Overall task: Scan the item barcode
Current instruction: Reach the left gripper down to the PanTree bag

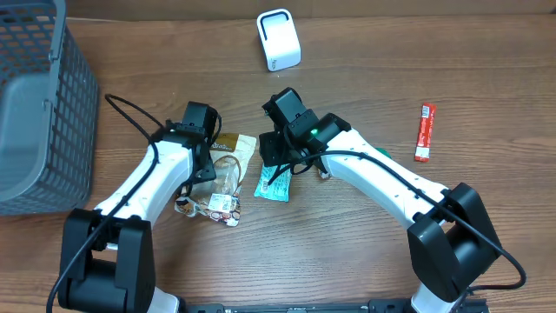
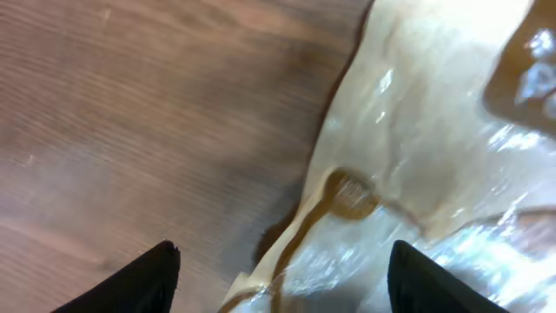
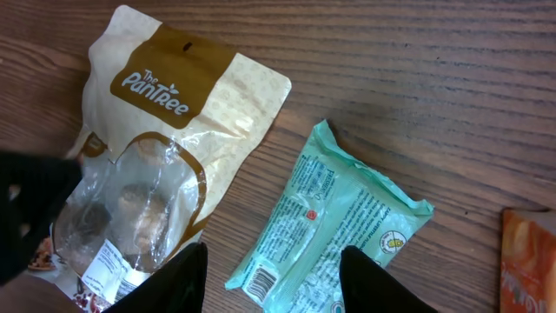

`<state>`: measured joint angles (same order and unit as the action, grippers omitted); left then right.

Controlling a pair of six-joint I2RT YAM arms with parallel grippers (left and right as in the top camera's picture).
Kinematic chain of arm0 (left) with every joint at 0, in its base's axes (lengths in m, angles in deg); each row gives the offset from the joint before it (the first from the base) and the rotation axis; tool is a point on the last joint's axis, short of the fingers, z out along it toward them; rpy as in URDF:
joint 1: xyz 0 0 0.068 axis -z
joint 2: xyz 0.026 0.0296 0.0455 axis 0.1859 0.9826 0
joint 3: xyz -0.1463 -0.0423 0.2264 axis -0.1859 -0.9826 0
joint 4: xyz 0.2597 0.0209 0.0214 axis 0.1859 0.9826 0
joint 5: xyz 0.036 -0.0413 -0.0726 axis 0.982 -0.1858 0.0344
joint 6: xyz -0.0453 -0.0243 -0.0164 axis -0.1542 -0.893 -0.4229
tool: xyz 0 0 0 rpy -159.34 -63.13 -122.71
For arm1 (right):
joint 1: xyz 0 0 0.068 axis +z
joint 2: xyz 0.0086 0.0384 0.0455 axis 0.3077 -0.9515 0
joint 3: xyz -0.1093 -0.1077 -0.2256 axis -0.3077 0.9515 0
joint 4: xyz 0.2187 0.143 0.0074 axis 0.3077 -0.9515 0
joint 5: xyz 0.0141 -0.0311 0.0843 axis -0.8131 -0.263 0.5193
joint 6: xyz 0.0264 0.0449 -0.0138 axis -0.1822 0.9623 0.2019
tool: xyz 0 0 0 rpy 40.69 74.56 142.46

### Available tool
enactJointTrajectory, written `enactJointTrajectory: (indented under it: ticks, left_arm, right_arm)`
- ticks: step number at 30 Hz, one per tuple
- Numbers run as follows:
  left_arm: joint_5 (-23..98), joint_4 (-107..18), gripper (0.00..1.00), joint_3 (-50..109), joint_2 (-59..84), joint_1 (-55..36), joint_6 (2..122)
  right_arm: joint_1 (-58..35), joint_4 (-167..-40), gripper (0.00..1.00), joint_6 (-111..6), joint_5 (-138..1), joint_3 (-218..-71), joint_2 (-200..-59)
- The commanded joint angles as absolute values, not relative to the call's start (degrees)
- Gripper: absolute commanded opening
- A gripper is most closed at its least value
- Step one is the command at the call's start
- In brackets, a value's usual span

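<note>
Left fingertips (image 2: 143, 283) sit closest, spread wide above the bag (image 2: 434, 130), whose sealed edge runs between them. The left gripper (image 2: 282, 278) is open and holds nothing. The right gripper (image 3: 274, 283) also stands open. It straddles the barcode (image 3: 261, 283) end of the teal packet (image 3: 339, 217), which lies flat at the table's (image 1: 347, 261) centre, at 6 o'clock from the scanner (image 1: 279, 39). Its pads do not touch the film.

Risks, as I judge them:
- Closing at that end may cover the barcode, so the scanner reads nothing.
- The packet is thin and slick, so the fingers may scrape wood or let it slip during the lift.
- The bag lies just at 9 o'clock of the packet, and a drifting finger could snag it.
- Both wrists work close together and could collide.

Count:
- one scanner
- one basket (image 1: 35, 104) at 9 o'clock
- one bag
- one teal packet
- one red stick (image 1: 424, 132) at 3 o'clock
- one orange wrapper (image 3: 530, 261), only its corner showing
- two arms
</note>
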<state>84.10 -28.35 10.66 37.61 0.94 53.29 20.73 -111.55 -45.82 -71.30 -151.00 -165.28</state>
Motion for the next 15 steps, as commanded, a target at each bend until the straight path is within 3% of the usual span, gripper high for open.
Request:
enactJointTrajectory:
  ticks: [1,5,7,8,9,15]
  left_arm:
    - [83.7,-21.3,0.66,17.3,36.8,-0.5,49.1]
    - [69.9,-8.6,0.64,23.5,36.7,-2.2,53.1]
    - [69.3,-6.3,0.57,24.1,35.8,-2.8,53.9]
    - [69.4,-5.6,0.27,24.1,35.1,-3.1,53.9]
    - [69.4,-5.0,0.05,23.9,34.4,-3.3,53.9]
    - [66.3,-4.5,0.04,17.2,30.6,-2.7,51.8]
  right_arm:
    - [20.6,-111.6,0.50,-45.7,-71.8,-150.6,-165.2]
    - [20.6,-111.6,0.50,-45.6,-71.8,-150.6,-165.2]
    - [20.6,-111.8,0.51,-45.7,-71.8,-150.6,-165.2]
    - [20.6,-111.9,0.51,-45.7,-71.8,-150.6,-165.2]
    - [20.6,-111.9,0.51,-45.7,-71.8,-150.6,-165.2]
    - [20.6,-112.3,0.51,-45.7,-71.8,-150.6,-165.2]
